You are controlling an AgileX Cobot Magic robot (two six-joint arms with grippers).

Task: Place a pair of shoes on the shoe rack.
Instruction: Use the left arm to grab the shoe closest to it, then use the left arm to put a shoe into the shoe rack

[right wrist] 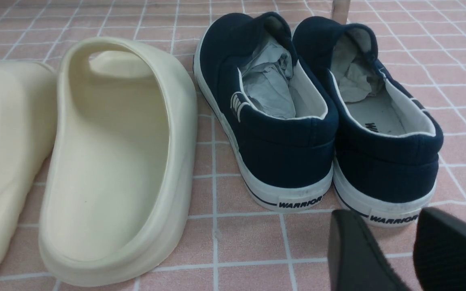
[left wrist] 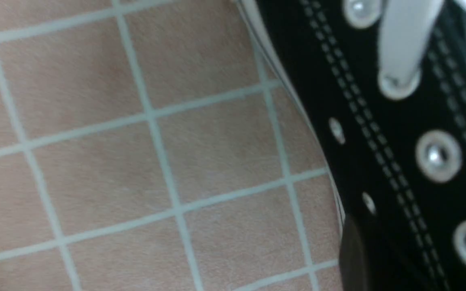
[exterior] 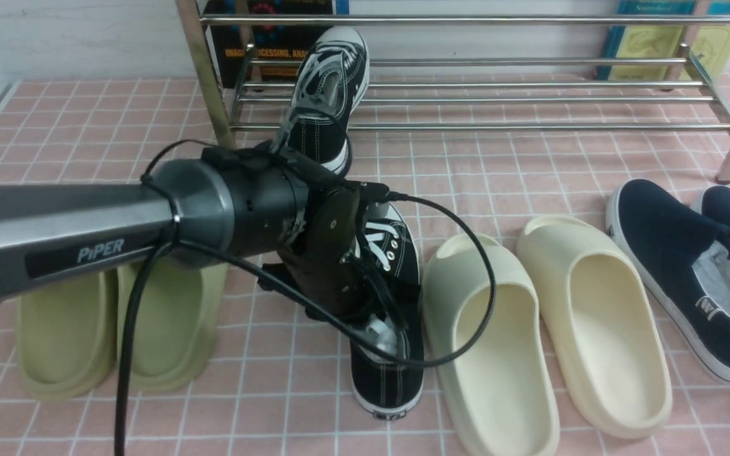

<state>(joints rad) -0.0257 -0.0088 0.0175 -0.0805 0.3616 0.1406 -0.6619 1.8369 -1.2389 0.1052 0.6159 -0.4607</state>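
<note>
front: one black sneaker [exterior: 320, 136] on the rack [exterior: 460, 126]'s low bars, left end, its mate [exterior: 390, 386] on pink tile [exterior: 289, 405]; arm [exterior: 86, 221] reads "piper".
left wrist: left gripper [left wrist: 358, 258] against the floor sneaker's side, opening and hold unclear.
right wrist: paper-stuffed "warrior" slip-ons [right wrist: 269, 141]; right gripper [right wrist: 392, 238] slightly open, empty.

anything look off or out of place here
Nothing looks spilled or damaged. The one oddity is the split pair: one black canvas sneaker leans toe-up on the chrome shoe rack, while its mate is on the tiled floor beside a cream slide, under the left arm.
</note>
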